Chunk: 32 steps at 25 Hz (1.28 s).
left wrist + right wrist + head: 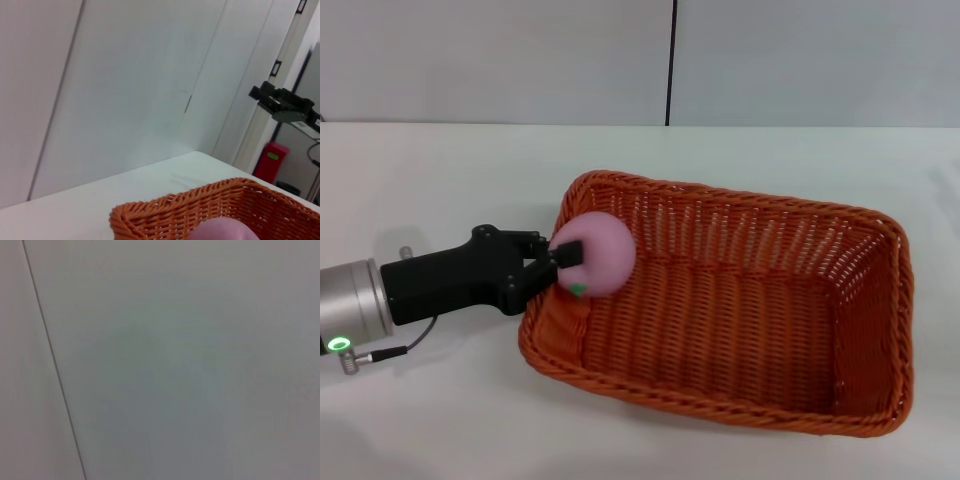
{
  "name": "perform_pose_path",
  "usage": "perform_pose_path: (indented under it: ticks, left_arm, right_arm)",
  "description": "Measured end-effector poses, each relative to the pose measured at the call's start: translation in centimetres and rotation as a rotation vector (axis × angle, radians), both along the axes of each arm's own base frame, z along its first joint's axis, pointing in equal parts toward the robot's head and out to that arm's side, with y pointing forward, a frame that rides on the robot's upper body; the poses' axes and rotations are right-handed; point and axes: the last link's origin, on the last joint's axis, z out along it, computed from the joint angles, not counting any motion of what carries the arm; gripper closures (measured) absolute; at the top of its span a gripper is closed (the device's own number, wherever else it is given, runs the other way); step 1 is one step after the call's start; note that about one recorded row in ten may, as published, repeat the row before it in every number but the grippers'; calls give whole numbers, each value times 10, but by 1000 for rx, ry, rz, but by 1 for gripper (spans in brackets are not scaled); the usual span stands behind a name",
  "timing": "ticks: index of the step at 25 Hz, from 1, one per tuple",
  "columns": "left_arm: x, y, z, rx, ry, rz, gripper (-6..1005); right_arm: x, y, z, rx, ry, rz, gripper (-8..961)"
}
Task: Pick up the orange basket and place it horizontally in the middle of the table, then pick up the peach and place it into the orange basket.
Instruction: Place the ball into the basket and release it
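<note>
Orange basket [740,310] lengthwise across table [440,170]

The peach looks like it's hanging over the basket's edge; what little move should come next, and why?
Probably a small push further inward and down, then let go. The left gripper holds the peach just above the orange basket at its left rim, so dropping it now might clip the rim.
</note>
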Motion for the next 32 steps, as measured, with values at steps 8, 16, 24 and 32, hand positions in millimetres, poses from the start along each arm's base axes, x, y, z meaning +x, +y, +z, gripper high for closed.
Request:
perform_pose_path:
  ticks: [8,16,24,32]
  left_arm:
    - [-7,2,10,35,12,26,913]
    - [-19,0,25,116,1,80,776]
    - [-18,-4,29,135,-30,72,600]
    - [-13,-8,39,211,-119,50,433]
  right_arm:
    - [0,-1,0,1,1,0,520]
    - [1,-1,0,1,1,-2,519]
    - [1,0,0,-1,-1,-5,519]
    - [0,1,-1,-4,-2,-4,520]
